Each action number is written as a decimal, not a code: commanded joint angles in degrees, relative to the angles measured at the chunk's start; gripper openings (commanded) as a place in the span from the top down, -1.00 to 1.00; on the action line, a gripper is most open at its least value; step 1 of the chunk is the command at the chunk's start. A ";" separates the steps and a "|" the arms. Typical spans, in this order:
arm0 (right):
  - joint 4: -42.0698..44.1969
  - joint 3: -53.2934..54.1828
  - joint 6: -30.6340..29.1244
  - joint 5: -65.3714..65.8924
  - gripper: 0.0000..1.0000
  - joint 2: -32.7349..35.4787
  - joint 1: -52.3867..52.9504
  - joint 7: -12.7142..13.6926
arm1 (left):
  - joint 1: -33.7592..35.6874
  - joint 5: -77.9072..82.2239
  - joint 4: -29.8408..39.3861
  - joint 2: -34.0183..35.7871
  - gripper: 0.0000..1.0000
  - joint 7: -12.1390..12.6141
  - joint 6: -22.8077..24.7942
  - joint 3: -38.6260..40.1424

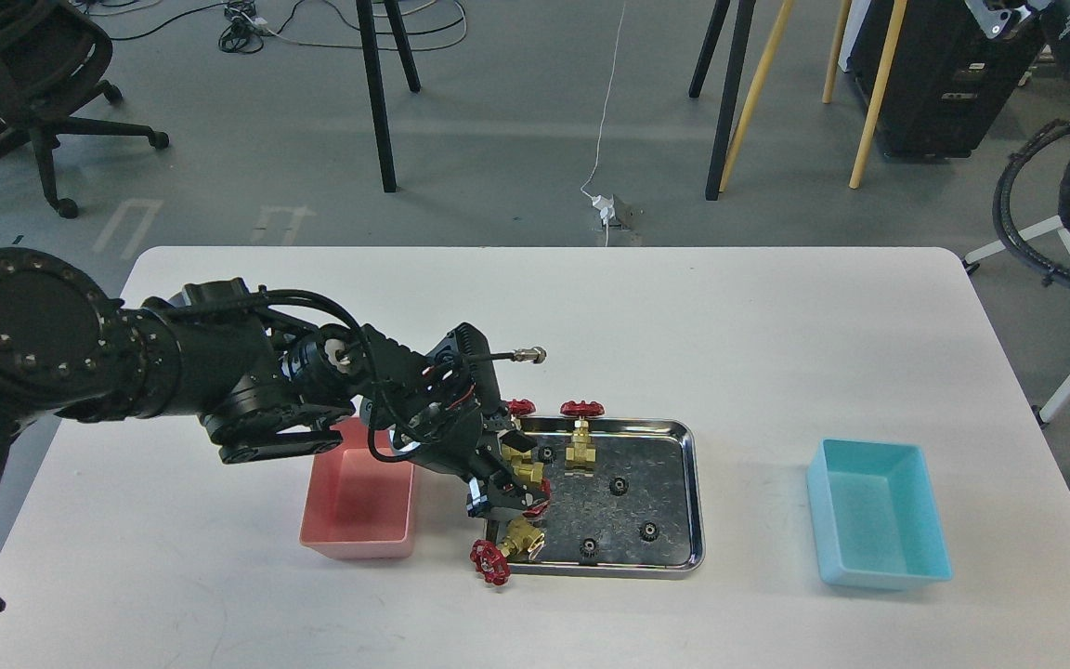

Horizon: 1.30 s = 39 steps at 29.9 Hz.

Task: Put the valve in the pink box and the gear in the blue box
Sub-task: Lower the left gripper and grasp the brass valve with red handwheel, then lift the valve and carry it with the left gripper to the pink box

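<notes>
1. The white table [591, 307] carried everything you were working with.
2. Your left arm reached in over the pink box [358, 506], which sat left of the steel tray [684, 492]; the blue box [879, 511] stood well apart on the right.
3. Your left tool [509, 476] was at the tray's left edge, its fingers open around a valve [524, 467].
4. One valve [619, 485] lay in the tray right of the tool.

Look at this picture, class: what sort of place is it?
Probably a robotics lab or workshop: a black robot arm's left gripper works over a steel tray on a white table, with cables across the bare floor.
</notes>
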<state>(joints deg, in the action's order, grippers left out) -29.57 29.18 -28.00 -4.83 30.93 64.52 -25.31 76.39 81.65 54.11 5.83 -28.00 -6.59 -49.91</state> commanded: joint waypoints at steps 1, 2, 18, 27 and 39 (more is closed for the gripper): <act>0.04 0.09 0.00 0.00 -0.99 0.01 -0.27 -0.35 | -0.62 0.00 -0.06 -0.03 -0.15 0.00 0.00 -0.01; 0.04 0.18 0.00 0.00 -0.99 0.01 -0.44 -0.35 | -0.71 0.00 -0.14 -0.03 -0.12 0.00 0.00 -0.01; -0.05 0.26 0.00 0.00 -0.99 -0.08 -1.14 -0.35 | -2.82 0.09 -1.29 0.33 0.65 0.00 -2.64 -0.54; -0.05 0.26 0.00 0.00 -0.99 -0.08 -1.23 -0.35 | -2.21 0.18 -0.24 2.60 0.84 0.00 -5.19 0.34; 0.04 0.97 0.00 0.00 -0.99 0.01 -1.15 -0.35 | 2.89 0.09 10.30 14.19 0.85 0.00 -5.28 5.88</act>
<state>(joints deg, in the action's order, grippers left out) -29.62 30.15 -28.00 -4.83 30.92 63.28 -25.67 78.77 81.54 62.87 16.20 -28.02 -11.80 -44.62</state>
